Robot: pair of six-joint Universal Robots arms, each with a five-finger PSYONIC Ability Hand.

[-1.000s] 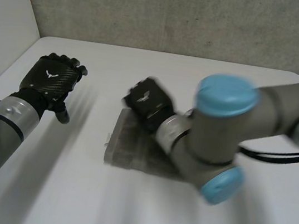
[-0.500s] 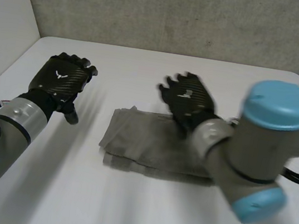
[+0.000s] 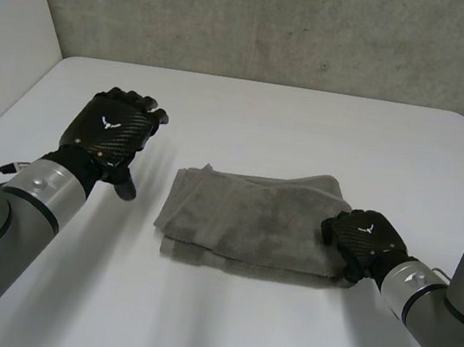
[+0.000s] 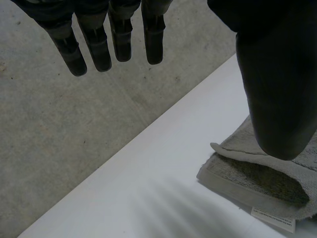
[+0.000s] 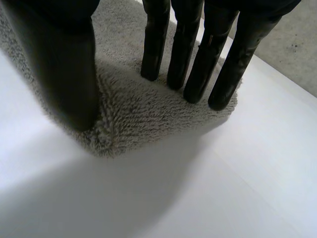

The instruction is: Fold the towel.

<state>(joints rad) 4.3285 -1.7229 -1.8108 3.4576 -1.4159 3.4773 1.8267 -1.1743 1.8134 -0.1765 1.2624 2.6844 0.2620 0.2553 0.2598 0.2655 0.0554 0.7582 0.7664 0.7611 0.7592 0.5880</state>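
Grey terry towel (image 3: 247,219), folded; R robot hand (image 3: 366,237) open on corner, L robot hand (image 3: 114,131) open.

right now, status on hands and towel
Left hand open, beside towel. Right hand open, on its corner. Towel lies folded. Nothing in the way.

Soft even light, perhaps from overhead, faint shadow beneath the towel (image 3: 251,220)
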